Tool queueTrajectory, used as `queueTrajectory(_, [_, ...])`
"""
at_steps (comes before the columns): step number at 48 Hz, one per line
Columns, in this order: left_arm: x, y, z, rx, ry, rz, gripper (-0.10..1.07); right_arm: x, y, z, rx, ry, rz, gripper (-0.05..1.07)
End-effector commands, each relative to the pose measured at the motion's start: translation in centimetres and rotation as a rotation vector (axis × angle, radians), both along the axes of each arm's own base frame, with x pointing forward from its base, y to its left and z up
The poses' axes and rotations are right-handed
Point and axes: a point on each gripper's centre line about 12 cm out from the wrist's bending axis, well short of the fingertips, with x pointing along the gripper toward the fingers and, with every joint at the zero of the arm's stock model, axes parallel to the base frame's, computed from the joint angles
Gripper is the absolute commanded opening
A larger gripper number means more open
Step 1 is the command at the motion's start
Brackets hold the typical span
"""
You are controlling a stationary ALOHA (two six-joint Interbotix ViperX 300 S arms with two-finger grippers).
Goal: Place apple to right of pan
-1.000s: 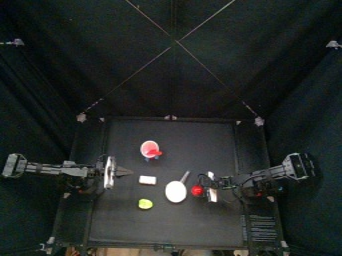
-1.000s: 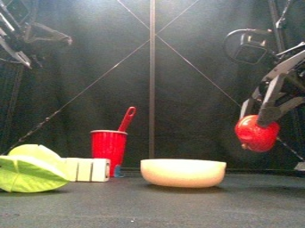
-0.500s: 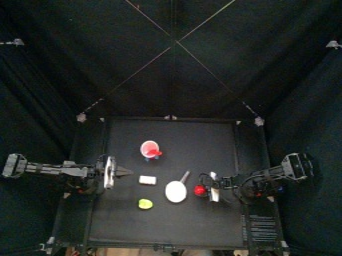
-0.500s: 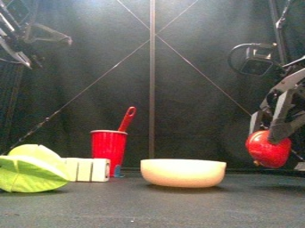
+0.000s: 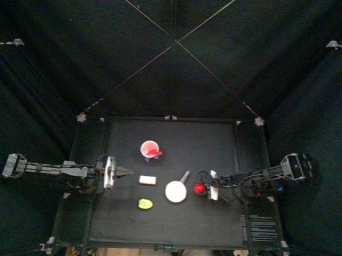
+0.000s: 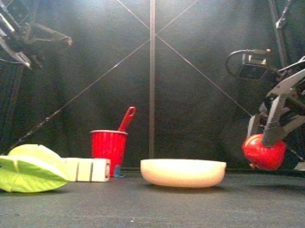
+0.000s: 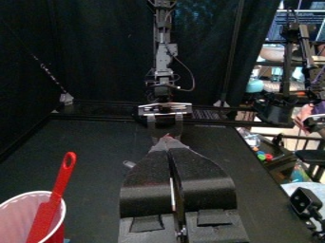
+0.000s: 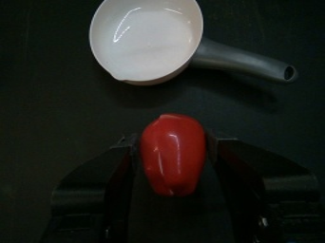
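The apple (image 6: pixel 263 153), a small bright red ball, is held between the jaws of my right gripper (image 6: pixel 269 142), low over the table to the right of the pan (image 6: pixel 183 172). The right wrist view shows the jaws shut on the apple (image 8: pixel 173 154), with the white round pan (image 8: pixel 147 40) and its dark handle (image 8: pixel 244 63) just beyond. In the top view the apple (image 5: pixel 201 189) lies beside the pan (image 5: pixel 177 192). I cannot tell whether the apple touches the table. My left gripper (image 7: pixel 172 144) is shut and empty, resting at the table's left side (image 5: pixel 107 172).
A red cup (image 6: pixel 109 145) with a red spoon stands behind and left of the pan. A small white block (image 6: pixel 86 169) and a yellow-green fruit (image 6: pixel 30 169) lie at the front left. The table's right edge (image 5: pixel 238 190) is close behind the right gripper.
My right gripper has come down a little and slightly rightward with the apple. The left arm has not moved.
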Motion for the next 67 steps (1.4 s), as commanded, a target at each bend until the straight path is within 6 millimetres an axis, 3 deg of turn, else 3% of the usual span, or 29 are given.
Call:
queueTrajectory(1, [0.2,0.0,0.4,0.003,-0.011,0.001,-0.02,0.3,-0.1,0.4,0.002,-0.023,-0.007,0.76])
queueTrajectory(22, [0.2,0.0,0.4,0.003,-0.011,0.001,-0.02,0.3,-0.2,0.4,0.004,-0.023,-0.013,0.78])
queueTrajectory(38, [0.2,0.1,0.4,0.003,-0.011,0.003,-0.02,0.0,-0.2,0.0,0.004,-0.001,-0.013,0.99])
queueTrajectory(53, [0.2,0.1,0.4,0.003,-0.011,0.003,-0.02,0.1,-0.4,0.0,-0.003,0.001,-0.014,0.99])
queueTrajectory(67, [0.2,0.1,0.4,0.003,-0.011,0.003,-0.02,0.3,-0.3,1.1,-0.011,-0.045,-0.001,0.99])
